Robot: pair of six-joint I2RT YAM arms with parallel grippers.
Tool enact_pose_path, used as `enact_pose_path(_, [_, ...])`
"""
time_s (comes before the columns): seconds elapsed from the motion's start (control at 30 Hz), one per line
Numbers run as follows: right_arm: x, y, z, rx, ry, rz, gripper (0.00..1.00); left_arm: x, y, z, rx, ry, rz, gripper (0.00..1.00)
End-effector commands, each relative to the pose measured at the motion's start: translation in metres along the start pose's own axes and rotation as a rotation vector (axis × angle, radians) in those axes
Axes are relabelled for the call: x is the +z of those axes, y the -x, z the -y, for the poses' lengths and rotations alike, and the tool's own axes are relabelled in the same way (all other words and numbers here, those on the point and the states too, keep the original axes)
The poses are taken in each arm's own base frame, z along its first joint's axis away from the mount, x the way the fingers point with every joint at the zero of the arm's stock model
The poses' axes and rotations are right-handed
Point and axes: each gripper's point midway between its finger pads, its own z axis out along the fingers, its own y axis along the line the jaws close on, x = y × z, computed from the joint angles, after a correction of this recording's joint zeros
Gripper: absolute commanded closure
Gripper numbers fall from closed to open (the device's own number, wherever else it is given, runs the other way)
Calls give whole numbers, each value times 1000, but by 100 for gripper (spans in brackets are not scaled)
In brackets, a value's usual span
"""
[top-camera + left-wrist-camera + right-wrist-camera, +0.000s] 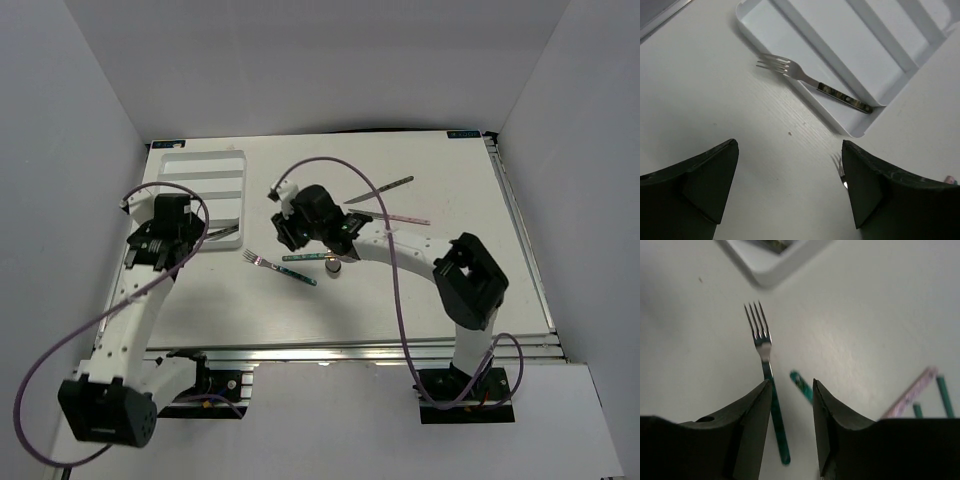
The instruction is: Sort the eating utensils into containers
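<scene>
The white cutlery tray (195, 165) lies at the back left. A dark-handled fork (815, 85) lies across its near rim (840, 122), handle in the end slot, tines over the table. My left gripper (790, 185) is open and empty above bare table just short of that fork; it also shows in the top view (185, 245). My right gripper (792, 390) is open and empty, low over a green-handled fork (767, 375) and a second green handle (801, 382). In the top view it (290, 236) hovers above the green fork (280, 268).
A spoon with a green handle (312, 258) lies beside the green fork. A dark-handled knife (380, 190) and a pink-handled utensil (400, 217) lie further right. Pink (912, 392) and green (945, 395) sticks show at the right of the right wrist view. Grey walls surround the table.
</scene>
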Motion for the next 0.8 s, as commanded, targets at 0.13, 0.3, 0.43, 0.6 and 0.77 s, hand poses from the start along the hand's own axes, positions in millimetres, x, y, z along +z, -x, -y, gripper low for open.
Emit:
enact_pose_path(0.13, [-87, -1, 15, 130, -120, 69, 56, 36, -19, -21, -159, 273, -84, 11])
enact_pose_path(0.3, [-109, -19, 9, 106, -82, 72, 52, 40, -8, -3, -179, 157, -47, 12])
enact_pose_path(0.43, [-110, -18, 2, 63, -34, 52, 46, 24, 6, -11, -188, 103, 38, 6])
enact_pose_path(0.6, [-114, -2, -17, 58, 68, 112, 39, 10, 15, 7, -145, -25, 31, 16])
enact_pose_path(0.77, [-58, 19, -54, 14, 285, 74, 27, -34, 56, 14, -44, -217, 199, 4])
